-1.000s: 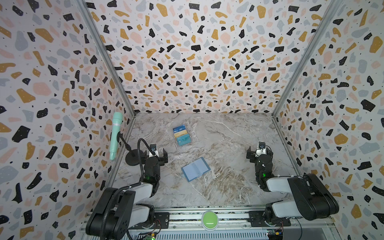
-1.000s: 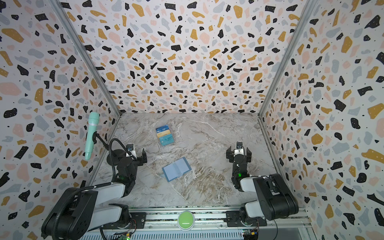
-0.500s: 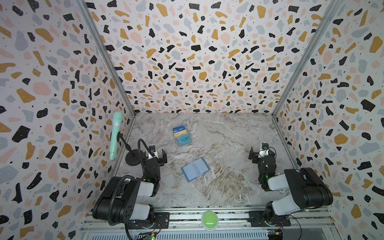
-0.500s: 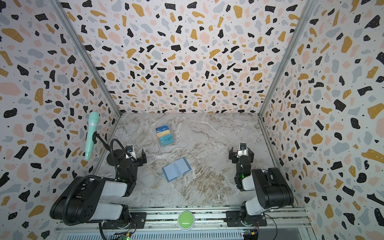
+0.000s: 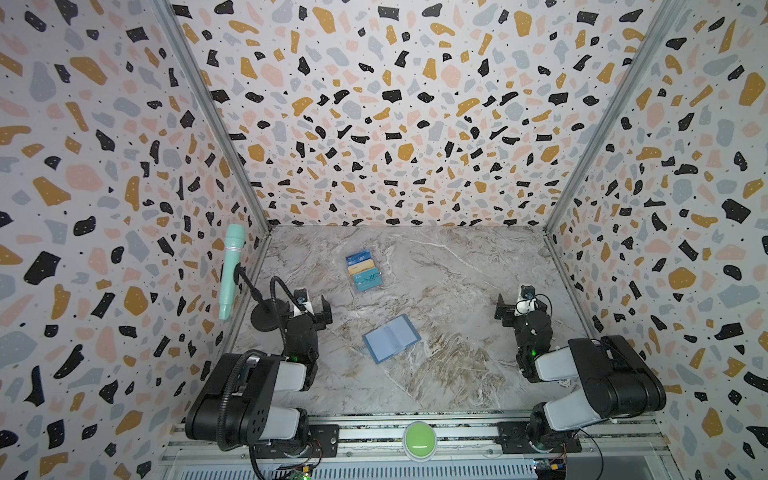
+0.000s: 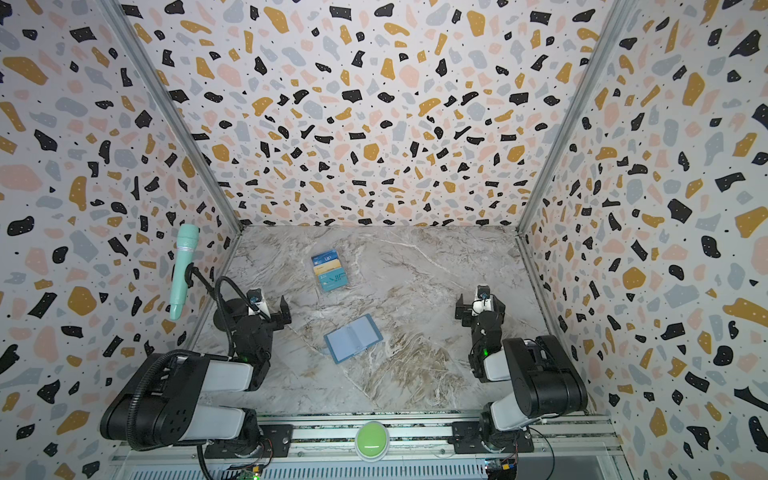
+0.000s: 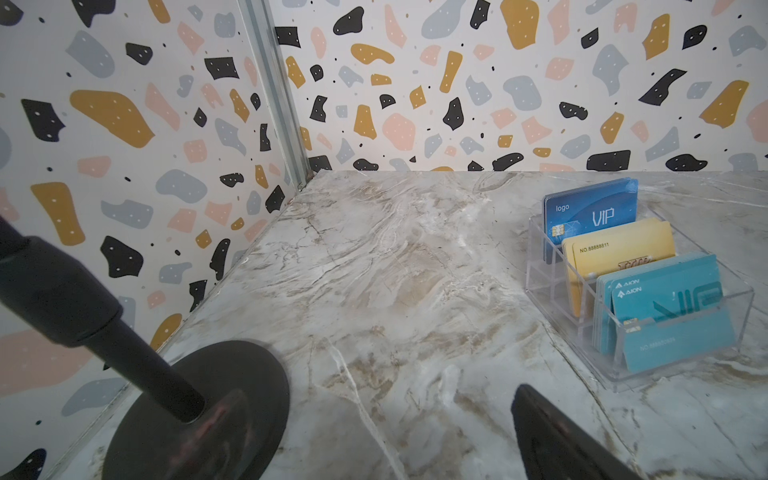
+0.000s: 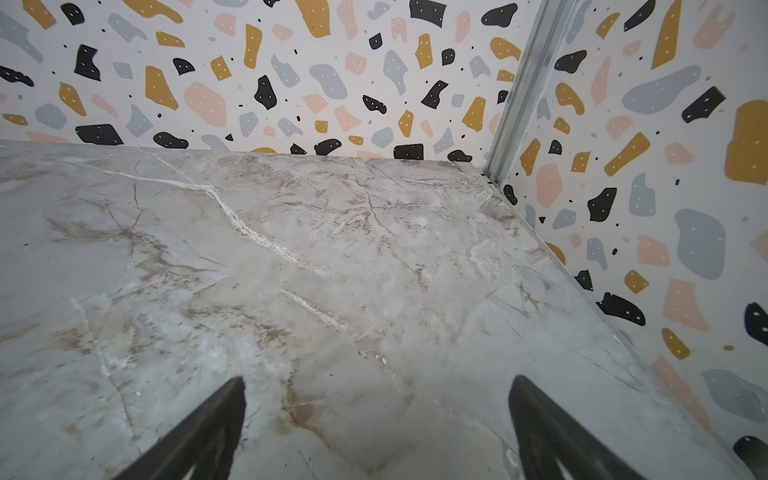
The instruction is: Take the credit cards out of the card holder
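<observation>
Right, the card holder (image 5: 391,338) lies spread open near the middle of the marble table (image 5: 449,374), untouched; from up here I can't tell whether its pockets hold anything. At its 11 o'clock a clear rack (image 7: 540,270) holds blue, yellow and teal credit cards (image 7: 623,253) upright. My left gripper (image 5: 308,309) sits at its 9 o'clock beside a microphone stand (image 7: 199,415), my right gripper (image 5: 521,308) at 3 o'clock, both well apart from it, jaws spread wide, grasping nothing.

Marbled tabletop (image 5: 457,282) bearing open card holder (image 5: 391,338), clear rack (image 7: 540,270) of credit cards (image 7: 590,212), black stand base (image 7: 241,415).
</observation>
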Robot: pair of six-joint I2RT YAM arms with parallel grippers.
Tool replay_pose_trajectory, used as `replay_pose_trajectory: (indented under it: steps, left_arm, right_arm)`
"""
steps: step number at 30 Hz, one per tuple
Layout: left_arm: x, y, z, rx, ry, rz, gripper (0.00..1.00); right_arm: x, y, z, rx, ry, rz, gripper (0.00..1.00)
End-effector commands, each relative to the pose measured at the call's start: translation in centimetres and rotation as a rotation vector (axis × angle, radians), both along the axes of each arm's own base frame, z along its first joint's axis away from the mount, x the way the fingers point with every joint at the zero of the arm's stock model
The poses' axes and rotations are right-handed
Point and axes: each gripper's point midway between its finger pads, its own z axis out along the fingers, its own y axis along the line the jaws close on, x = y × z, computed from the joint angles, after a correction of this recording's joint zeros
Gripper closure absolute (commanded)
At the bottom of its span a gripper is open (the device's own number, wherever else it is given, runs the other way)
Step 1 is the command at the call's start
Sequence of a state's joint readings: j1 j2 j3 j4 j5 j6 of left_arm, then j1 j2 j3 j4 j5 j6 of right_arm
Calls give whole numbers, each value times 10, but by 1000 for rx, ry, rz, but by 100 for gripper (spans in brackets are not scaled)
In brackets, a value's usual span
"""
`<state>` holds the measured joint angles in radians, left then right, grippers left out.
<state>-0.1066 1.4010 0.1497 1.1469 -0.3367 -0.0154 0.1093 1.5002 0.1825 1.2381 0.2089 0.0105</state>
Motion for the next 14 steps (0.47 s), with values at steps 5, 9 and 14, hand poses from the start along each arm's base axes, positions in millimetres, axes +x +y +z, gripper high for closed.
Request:
replay_pose_trajectory:
  steps: [5,9,14]
  left_arm:
    - [6,0,20,-14,-71,0,0]
    - [6,0,19,-14,-70,1,0]
    - [6,1,19,-14,-69,1,0]
  right_arm:
    - [5,0,13,15,-41,0,1]
    - [9,1,12,19,-32,3,1]
    - [6,1,14,16,-42,5,1]
